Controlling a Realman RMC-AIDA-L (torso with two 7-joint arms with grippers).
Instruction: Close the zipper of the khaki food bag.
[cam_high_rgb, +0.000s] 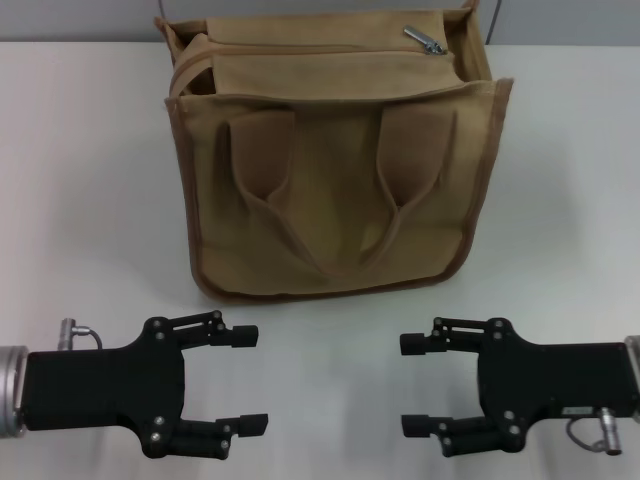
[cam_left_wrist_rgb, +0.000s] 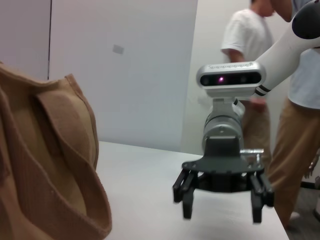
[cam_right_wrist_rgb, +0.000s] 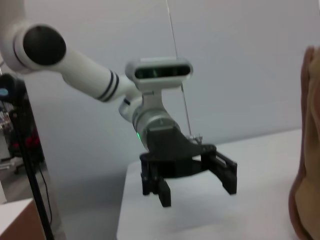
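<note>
The khaki food bag (cam_high_rgb: 335, 190) stands upright at the middle back of the white table (cam_high_rgb: 90, 200), one looped handle hanging down the front face. The zipper (cam_high_rgb: 300, 48) runs along the top panel, and its silver pull tab (cam_high_rgb: 425, 40) lies near the bag's right end. My left gripper (cam_high_rgb: 252, 380) rests open at the front left, well short of the bag. My right gripper (cam_high_rgb: 408, 384) rests open at the front right, facing the left one. The left wrist view shows the bag's side (cam_left_wrist_rgb: 45, 165) and the right gripper (cam_left_wrist_rgb: 222, 214). The right wrist view shows the left gripper (cam_right_wrist_rgb: 197, 194).
A grey wall rises just behind the bag. In the left wrist view a person (cam_left_wrist_rgb: 250, 60) stands beyond the table's edge. A black stand with cables (cam_right_wrist_rgb: 20, 130) is off the table in the right wrist view.
</note>
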